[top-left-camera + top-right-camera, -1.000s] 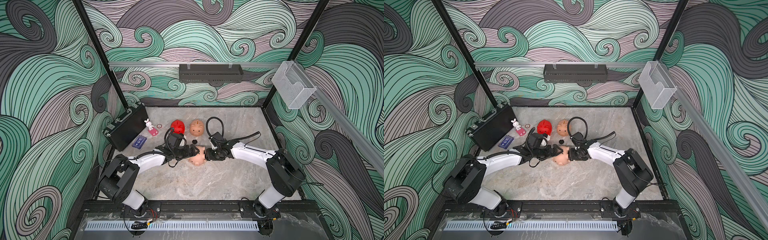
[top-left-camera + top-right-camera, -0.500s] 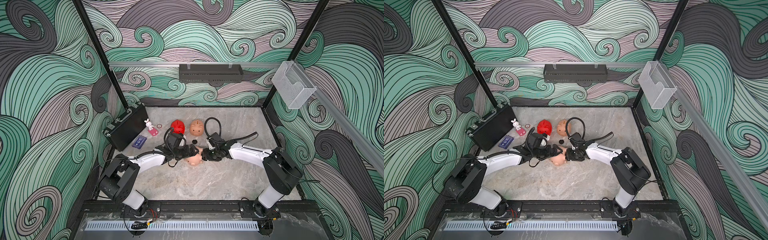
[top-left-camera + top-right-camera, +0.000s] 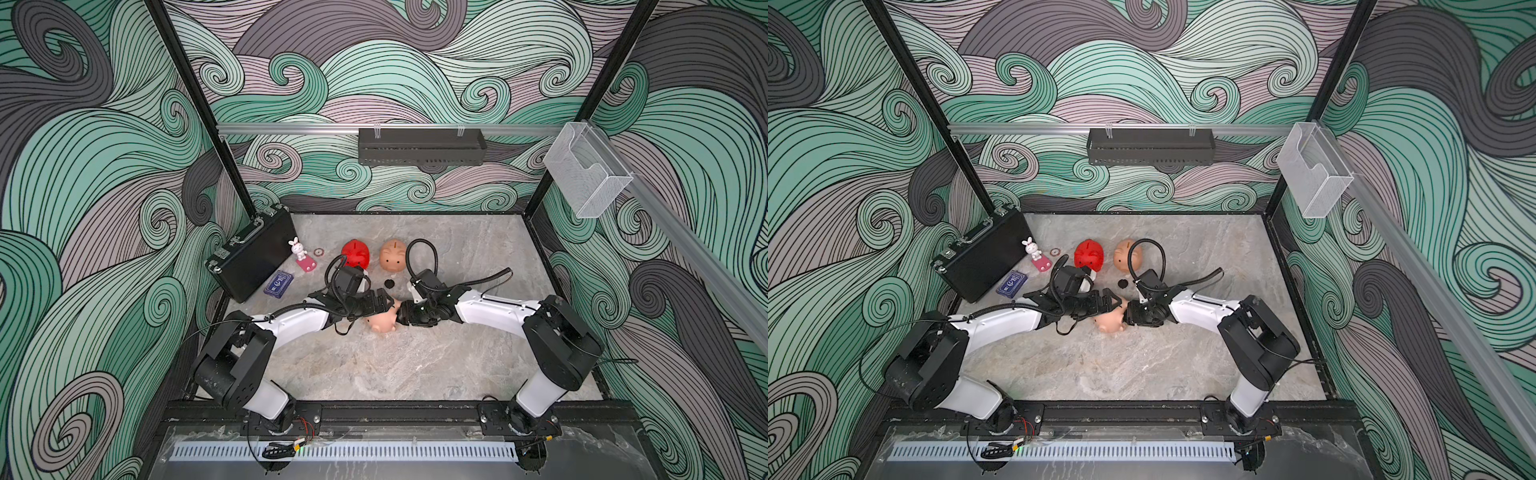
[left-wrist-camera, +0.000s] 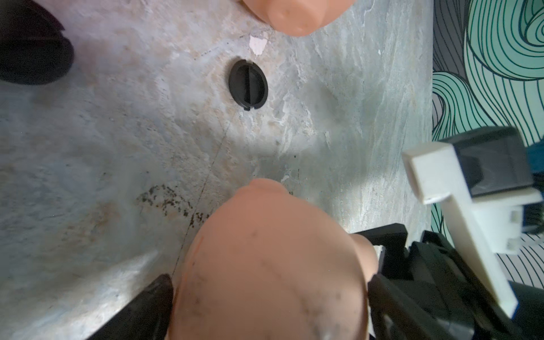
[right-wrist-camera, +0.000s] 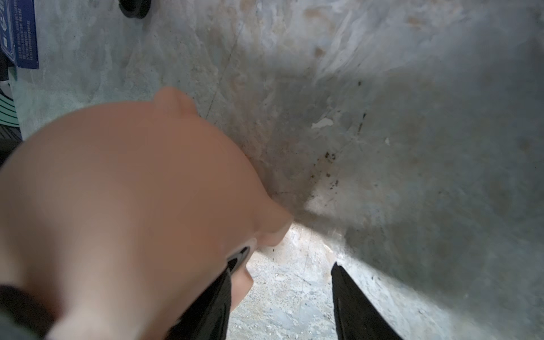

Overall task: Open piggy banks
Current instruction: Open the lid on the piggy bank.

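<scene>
Walls papered in swirling green, grey and mauve waves [image 3: 395, 83] are seen around a grey marbled stone floor [image 3: 395, 365], evenly lit from above.

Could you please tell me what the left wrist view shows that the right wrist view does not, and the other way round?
Only the left wrist view shows a part of the second peach pig at the frame edge and the white bracket on the right arm.

Only the right wrist view shows the blue card.

Both show the near peach pig close up on the marble table. The loose black plug is whole in the left wrist view; a dark piece at the edge of the right wrist view is probably the same plug.
</scene>
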Controlling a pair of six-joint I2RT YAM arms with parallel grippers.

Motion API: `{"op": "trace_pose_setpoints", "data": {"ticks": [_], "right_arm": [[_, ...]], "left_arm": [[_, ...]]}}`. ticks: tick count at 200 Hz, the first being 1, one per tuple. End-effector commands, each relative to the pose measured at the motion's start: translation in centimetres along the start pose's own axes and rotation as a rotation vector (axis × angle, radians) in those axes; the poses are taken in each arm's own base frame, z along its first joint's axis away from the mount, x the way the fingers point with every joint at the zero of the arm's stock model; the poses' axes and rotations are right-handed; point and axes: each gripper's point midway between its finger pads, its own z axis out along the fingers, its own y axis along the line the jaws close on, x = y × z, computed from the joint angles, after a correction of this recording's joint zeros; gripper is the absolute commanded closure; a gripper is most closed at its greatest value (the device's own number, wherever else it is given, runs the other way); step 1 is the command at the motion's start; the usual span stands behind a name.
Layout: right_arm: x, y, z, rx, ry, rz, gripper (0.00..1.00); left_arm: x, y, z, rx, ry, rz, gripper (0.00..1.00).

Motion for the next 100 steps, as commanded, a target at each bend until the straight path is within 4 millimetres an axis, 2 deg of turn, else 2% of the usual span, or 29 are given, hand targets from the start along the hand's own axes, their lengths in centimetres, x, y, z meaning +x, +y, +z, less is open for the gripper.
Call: {"op": "trace_pose_setpoints", "data": {"ticks": [1,81,90,100], "right_arm": [[-0.9,2.1,-1.0,-0.079,-0.068,-0.039,0.44],[-1.9,-1.9,-5.9,0.016,-0.305,-0.034,0.41],[-2.0,-2.3,-6.4,0.014,-0.335,-0.022,0.39],[-2.2,-2.6,-6.8,0.002,-0.375,-0.015,0.33]], "left_arm": [[1.4,1.1,-0.2,-0.042,0.043,0.011,0.05],[2.3,1.8,0.6,-0.030,0.072,-0.006,0.08],[2.4,1.9,0.7,-0.026,0.077,-0.013,0.08],[2.5,1.9,0.8,-0.019,0.079,-0.018,0.08]]}}
